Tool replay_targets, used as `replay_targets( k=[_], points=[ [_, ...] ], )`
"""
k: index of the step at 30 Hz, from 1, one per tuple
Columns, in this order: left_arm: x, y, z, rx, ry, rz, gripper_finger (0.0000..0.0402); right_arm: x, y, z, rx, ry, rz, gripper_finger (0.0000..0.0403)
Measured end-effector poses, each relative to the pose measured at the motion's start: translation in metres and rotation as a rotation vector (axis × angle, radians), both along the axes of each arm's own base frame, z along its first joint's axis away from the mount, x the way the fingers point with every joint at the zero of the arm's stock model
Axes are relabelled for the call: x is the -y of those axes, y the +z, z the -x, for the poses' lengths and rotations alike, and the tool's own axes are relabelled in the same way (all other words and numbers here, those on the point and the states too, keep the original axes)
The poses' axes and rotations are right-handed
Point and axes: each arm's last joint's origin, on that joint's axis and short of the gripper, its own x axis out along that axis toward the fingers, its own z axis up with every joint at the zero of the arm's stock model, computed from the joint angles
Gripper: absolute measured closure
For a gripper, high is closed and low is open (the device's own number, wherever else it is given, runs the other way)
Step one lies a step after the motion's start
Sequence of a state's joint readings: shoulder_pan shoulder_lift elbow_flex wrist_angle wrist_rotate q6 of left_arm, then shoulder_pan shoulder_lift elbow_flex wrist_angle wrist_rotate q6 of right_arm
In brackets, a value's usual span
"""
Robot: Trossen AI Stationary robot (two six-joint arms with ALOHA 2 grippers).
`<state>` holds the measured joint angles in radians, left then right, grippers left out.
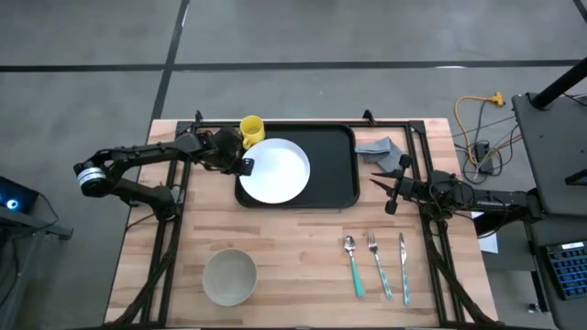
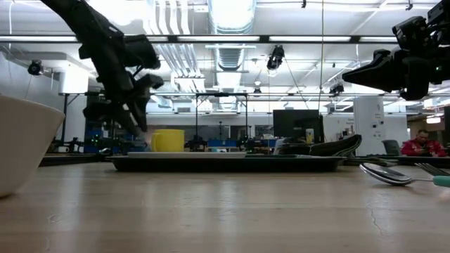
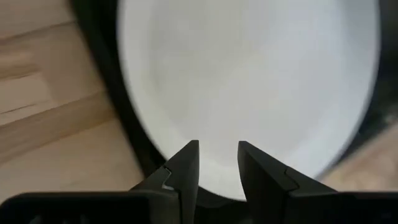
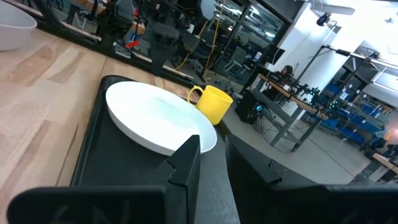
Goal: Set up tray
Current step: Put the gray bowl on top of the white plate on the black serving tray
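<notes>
From the overhead camera, you have the tray (image 1: 341, 165) in the upper middle of the frame on the wooden table (image 1: 293, 266), with the white plate (image 1: 275, 170) lying in its left half. The yellow mug (image 1: 252, 127) stands at the plate's upper left. Your left gripper (image 1: 244, 166) sits over the plate's left edge. Your right gripper (image 1: 389, 191) hovers just right of the tray, near the grey cloth (image 1: 383, 149). Lower right in the frame, a spoon (image 1: 352, 264), fork (image 1: 378, 264) and knife (image 1: 404, 266) lie side by side; the bowl (image 1: 229, 276) is at the lower centre-left.

At table level, the tray (image 2: 225, 164) runs as a dark strip across the middle, mug (image 2: 167, 140) behind it on the left. Your left gripper (image 2: 133, 116) hangs at upper left, above the tray's left end, and the right gripper (image 2: 351, 76) is up at the upper right, clear of the table.

Through the left wrist camera, the fingers (image 3: 186, 171) are parted with a narrow gap, nothing between them, the plate (image 3: 249, 81) filling the frame beyond.

Through the right wrist camera, the fingers (image 4: 186, 162) stand slightly apart and empty, with the tray (image 4: 118, 168), plate (image 4: 155, 121) and mug (image 4: 213, 103) ahead. A person shows in the background at the far right of the table-level view.
</notes>
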<state>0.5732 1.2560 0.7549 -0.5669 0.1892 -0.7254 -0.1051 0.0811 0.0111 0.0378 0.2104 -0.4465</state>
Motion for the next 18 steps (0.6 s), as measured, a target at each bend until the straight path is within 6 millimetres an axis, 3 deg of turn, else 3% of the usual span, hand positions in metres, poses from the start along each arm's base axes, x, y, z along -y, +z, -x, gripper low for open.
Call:
replay_targets(
  k=[9,18],
  points=[
    [0.016,0.020,-0.015,0.033,-0.182,-0.018,0.0306,0.000,0.000,0.000,0.000,0.000,0.000,0.0335],
    [0.048,0.025,-0.025,-0.010,-0.330,0.007,0.0306,0.000,0.000,0.000,0.000,0.000,0.000,0.0335]
  ],
)
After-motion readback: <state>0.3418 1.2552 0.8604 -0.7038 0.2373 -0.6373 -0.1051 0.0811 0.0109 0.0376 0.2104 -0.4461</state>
